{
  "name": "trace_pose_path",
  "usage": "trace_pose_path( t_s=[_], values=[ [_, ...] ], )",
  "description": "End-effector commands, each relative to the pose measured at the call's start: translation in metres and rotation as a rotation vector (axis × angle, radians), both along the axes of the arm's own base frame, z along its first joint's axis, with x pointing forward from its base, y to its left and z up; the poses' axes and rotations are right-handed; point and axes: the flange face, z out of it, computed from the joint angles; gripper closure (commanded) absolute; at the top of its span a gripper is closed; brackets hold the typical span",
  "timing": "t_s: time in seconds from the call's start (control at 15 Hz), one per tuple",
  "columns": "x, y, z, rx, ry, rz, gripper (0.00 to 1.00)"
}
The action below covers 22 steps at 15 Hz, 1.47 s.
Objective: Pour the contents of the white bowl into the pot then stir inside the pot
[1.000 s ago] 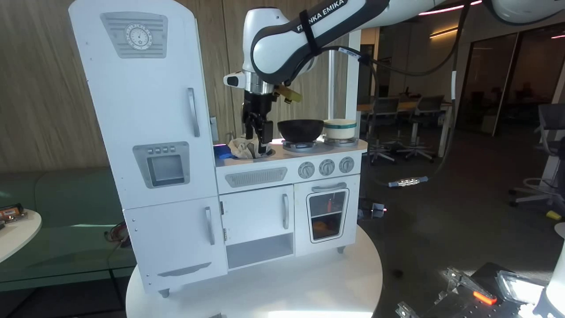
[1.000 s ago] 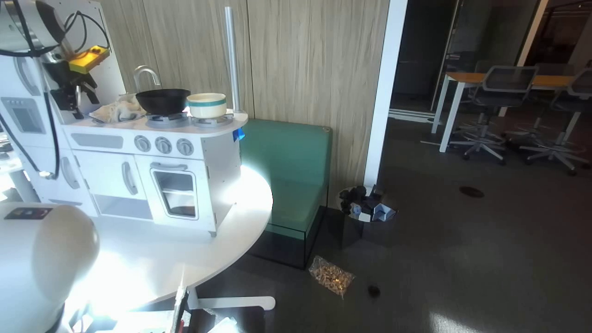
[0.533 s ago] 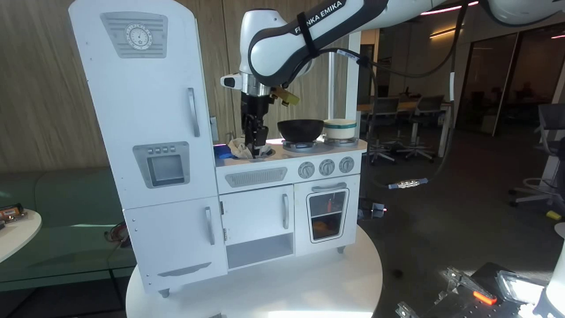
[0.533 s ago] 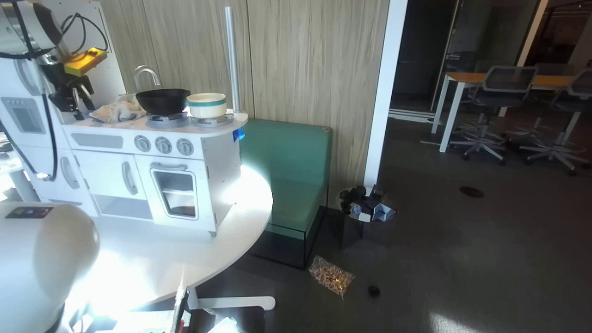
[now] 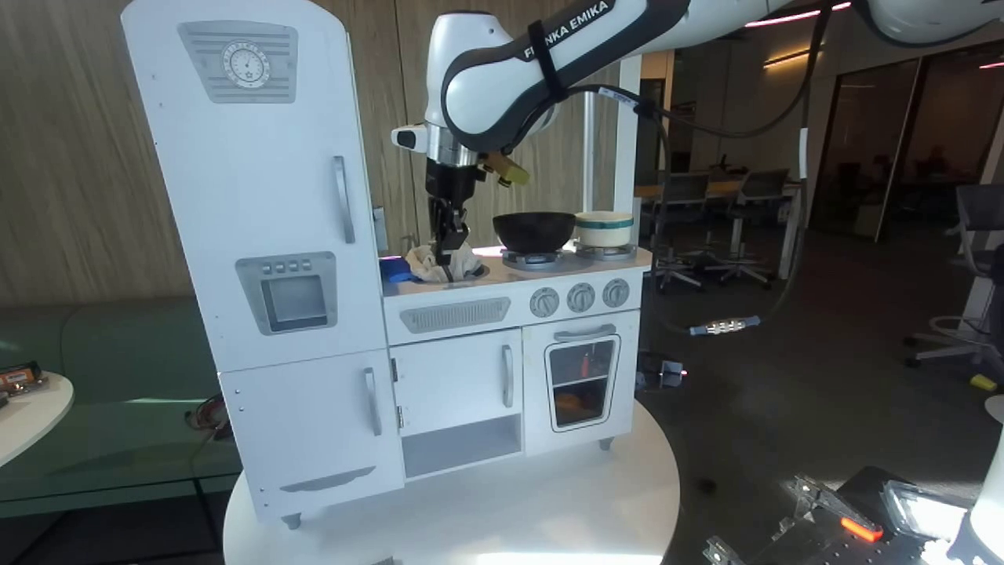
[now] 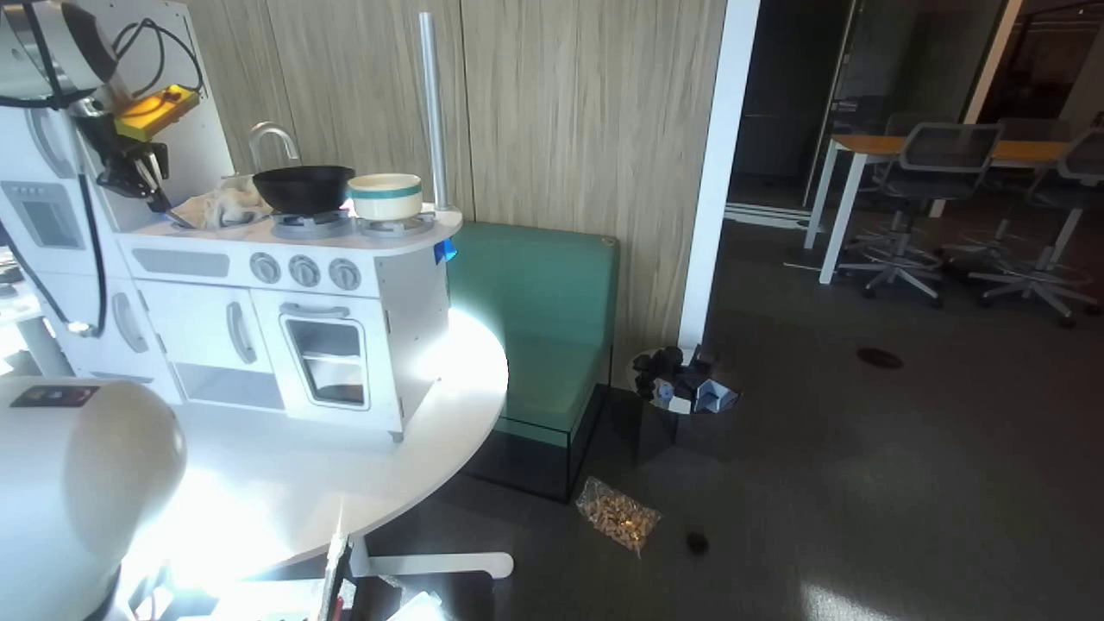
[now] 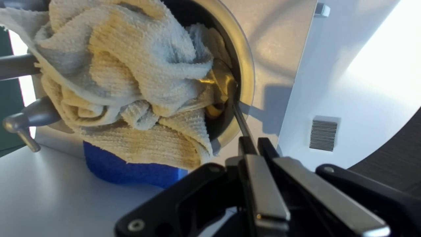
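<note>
Gripping a metal spoon (image 7: 240, 117) by the handle rn, the gripper (image 7: 256, 145) hangs near the rim of the sink (image 7: 249, 75), jaws squeezed in w/ only that thin handle btwn the tips. Spoon's at a slant, w/ its scoop end down in the sink, close by the wall & next to a bunched-up towel (image 7: 131, 65). Towel's off-white, kinda yellowish in spots, takes up most of the sink & hangs out over the edge, w/ a blue block (image 7: 128, 169) beside it that's partly covered in the wrist view. Curved gray faucet (image 6: 274, 128) stands at the back in an exterior view. The black pot (image 5: 535, 234) is sitting upright on a burner (image 5: 527, 264) of the toy kitchen (image 5: 455, 384) in both exterior views, & the white bowl (image 5: 603, 235) w/ the teal band is right beside it on the next burner (image 5: 608, 253). Can't tell if those two touch, & what's inside either one is hidden from these angles. Whole kitchen's standing on a round white table (image 5: 549, 502), btw, w/ a green bench (image 6: 535, 285) nearby.
</note>
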Motion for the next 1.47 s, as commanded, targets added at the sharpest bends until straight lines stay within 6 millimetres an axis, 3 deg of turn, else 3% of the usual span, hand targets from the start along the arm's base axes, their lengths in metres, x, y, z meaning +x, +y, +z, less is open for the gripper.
trace_pose_path(
  t_s=[0.0, 0.4, 0.47, 0.53, 0.67, 1.0, 1.2, 1.4],
  values=[
    [0.001, 0.003, 0.008, 0.021, -0.028, -0.022, 0.98],
    [0.001, 0.003, 0.008, 0.027, -0.033, -0.033, 0.98],
    [-0.027, -0.019, 0.064, 0.129, -0.095, -0.073, 0.98],
    [-0.027, -0.020, 0.071, 0.161, -0.116, -0.084, 0.98],
    [-0.038, -0.029, 0.109, 0.223, -0.196, -0.120, 0.98],
    [-0.076, -0.086, 0.203, 0.318, -0.408, -0.245, 0.98],
    [-0.079, -0.135, 0.235, 0.379, -0.484, -0.373, 0.98],
    [-0.063, -0.181, 0.241, 0.400, -0.501, -0.504, 0.98]
  ],
)
